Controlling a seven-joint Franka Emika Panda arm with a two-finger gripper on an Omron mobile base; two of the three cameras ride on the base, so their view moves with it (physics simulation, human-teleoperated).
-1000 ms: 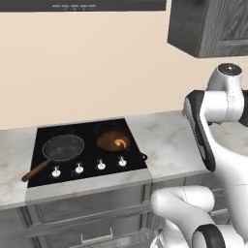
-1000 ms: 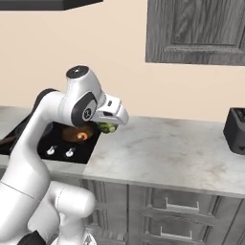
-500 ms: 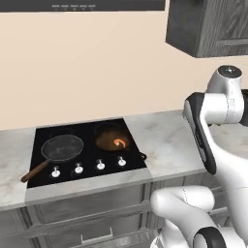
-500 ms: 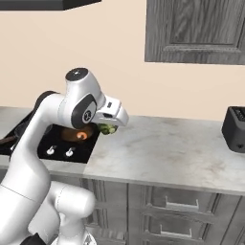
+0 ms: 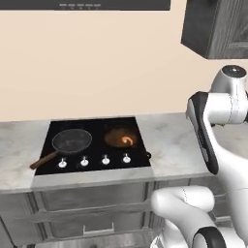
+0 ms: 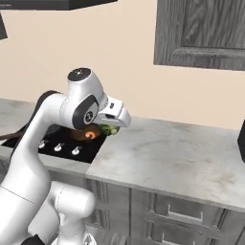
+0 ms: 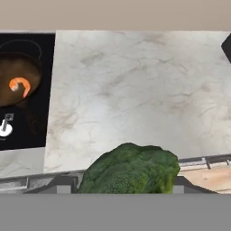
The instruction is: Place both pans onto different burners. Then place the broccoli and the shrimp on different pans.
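The jaws (image 6: 111,130) are closed partway around the broccoli (image 7: 131,170), which sits between them, its green head bulging up in the hand view and hiding the tips. In the right base view the broccoli (image 6: 109,129) hangs under the hand, above the marble surface (image 6: 177,158) just beside the cooktop's (image 5: 97,145) right edge. The shrimp (image 5: 127,140) lies in the brown pan (image 5: 120,136) on the right burner; the dark grey pan (image 5: 71,141) sits on the left burner, its wooden handle pointing toward the front left.
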